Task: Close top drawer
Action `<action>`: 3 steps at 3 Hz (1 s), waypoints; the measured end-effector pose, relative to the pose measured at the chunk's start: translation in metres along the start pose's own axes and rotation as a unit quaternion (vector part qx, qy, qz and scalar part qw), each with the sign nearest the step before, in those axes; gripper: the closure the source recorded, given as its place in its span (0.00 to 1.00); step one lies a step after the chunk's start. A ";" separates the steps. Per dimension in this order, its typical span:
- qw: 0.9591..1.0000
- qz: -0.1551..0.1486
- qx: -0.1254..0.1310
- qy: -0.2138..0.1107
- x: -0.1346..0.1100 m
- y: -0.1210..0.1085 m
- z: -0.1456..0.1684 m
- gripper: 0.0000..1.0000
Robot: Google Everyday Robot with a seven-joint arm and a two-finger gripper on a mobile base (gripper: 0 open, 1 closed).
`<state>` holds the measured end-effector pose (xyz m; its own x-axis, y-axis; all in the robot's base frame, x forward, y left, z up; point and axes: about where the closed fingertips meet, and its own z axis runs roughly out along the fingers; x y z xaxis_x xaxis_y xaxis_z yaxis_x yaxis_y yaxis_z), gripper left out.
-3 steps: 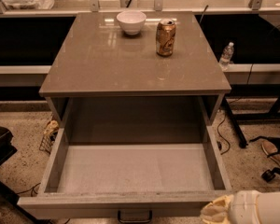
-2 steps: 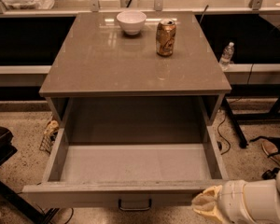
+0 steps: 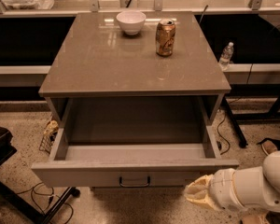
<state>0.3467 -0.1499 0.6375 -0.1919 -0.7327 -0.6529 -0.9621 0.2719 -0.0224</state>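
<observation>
Just below the right front corner of the open top drawer [image 3: 84, 176] hangs the gripper [image 3: 196, 196], fingers [image 3: 201, 190] seemingly together.

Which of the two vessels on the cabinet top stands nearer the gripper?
The gold can, right of the white bowl and closer to the front edge. The gripper sits at lower right, by the front of the open top drawer.

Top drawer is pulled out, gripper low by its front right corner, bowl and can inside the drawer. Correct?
One error: the bowl and can stand on the cabinet top, not in the top drawer. That drawer is pulled out, and the gripper is low by its front right corner. The camera view shows it.
</observation>
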 end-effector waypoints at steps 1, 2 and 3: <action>1.000 -0.018 -0.005 -0.017 -0.016 -0.036 0.019 1.00; 0.999 -0.027 -0.007 -0.025 -0.025 -0.054 0.029 1.00; 0.999 -0.038 -0.008 -0.035 -0.039 -0.087 0.044 1.00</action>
<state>0.4467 -0.1177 0.6322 -0.1057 -0.7058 -0.7005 -0.9764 0.2071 -0.0613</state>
